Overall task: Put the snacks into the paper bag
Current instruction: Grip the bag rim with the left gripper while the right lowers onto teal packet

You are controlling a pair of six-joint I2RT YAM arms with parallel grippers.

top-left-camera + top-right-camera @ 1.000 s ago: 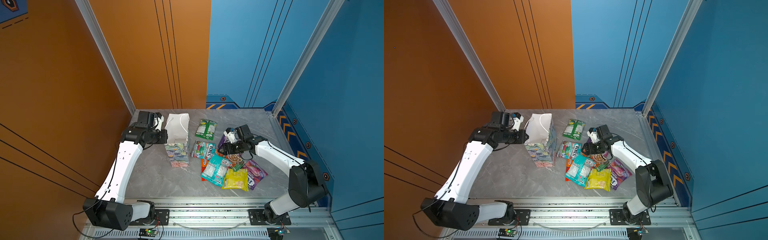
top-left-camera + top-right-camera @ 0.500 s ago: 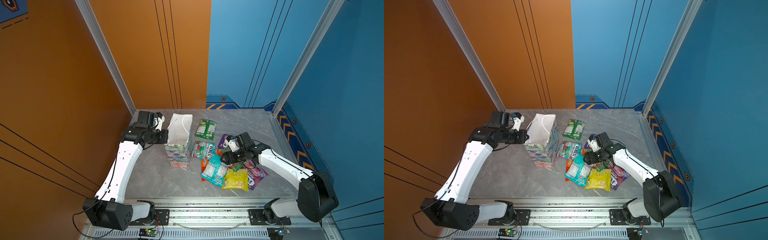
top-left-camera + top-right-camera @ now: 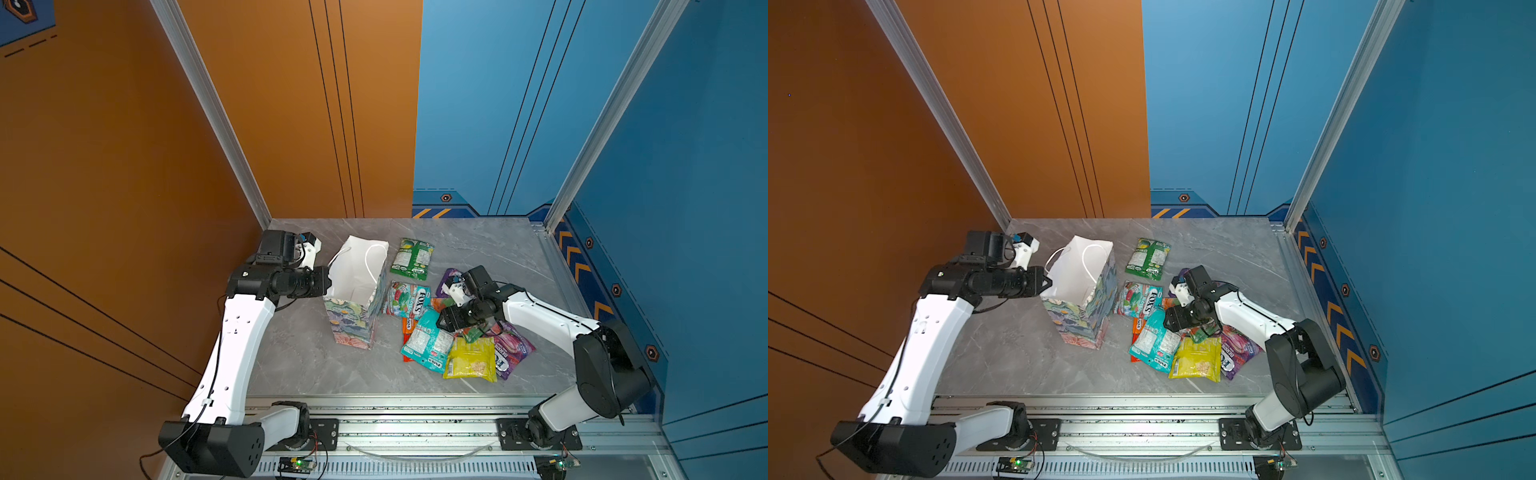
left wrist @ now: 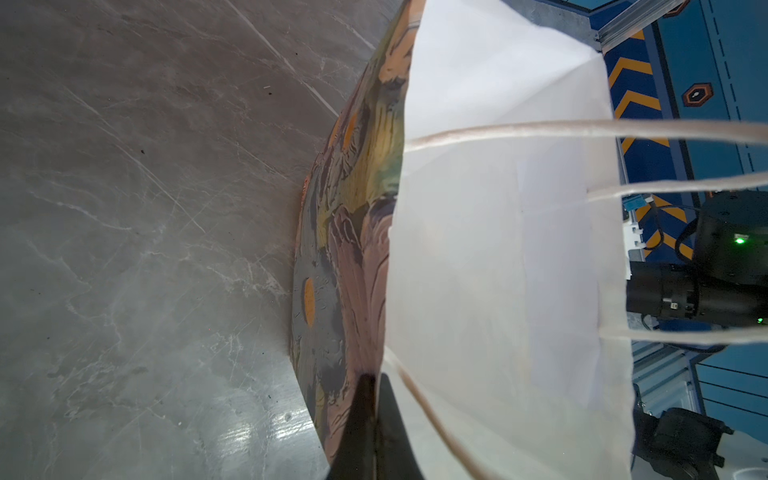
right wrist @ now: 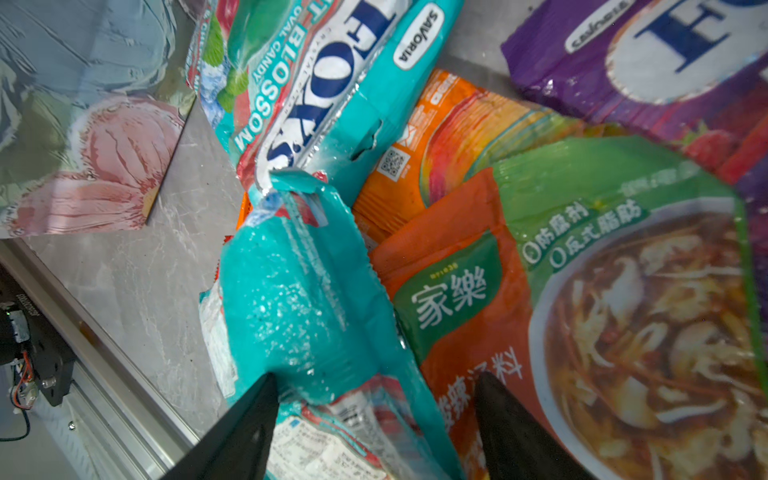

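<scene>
The left gripper (image 4: 375, 401) has its jaws pressed together on the rim of the paper bag (image 3: 351, 328), one jaw against the floral outside and the other against the white inside. The left wrist view shows this pinch, with a white cord handle (image 4: 540, 129) crossing above it; in both top views the jaws are too small to make out, but the bag is seen standing upright with its mouth open on the left half of the grey table (image 3: 307, 361). The right gripper (image 5: 376, 376) has its jaws well apart, low over the pile of snacks, with a raised fold of the teal packet (image 5: 299, 299) between them; contact cannot be told. The right wrist view also shows a red-and-green soup packet (image 5: 582, 270) beside that fold, an orange packet (image 5: 449, 137), another teal FOX'S packet (image 5: 332, 83) and a purple FOX'S packet (image 5: 623, 75). Only the top views show the yellow packet (image 3: 471, 359) at the near edge of the pile and the green packet (image 3: 411, 259) lying apart, just beyond the bag.
</scene>
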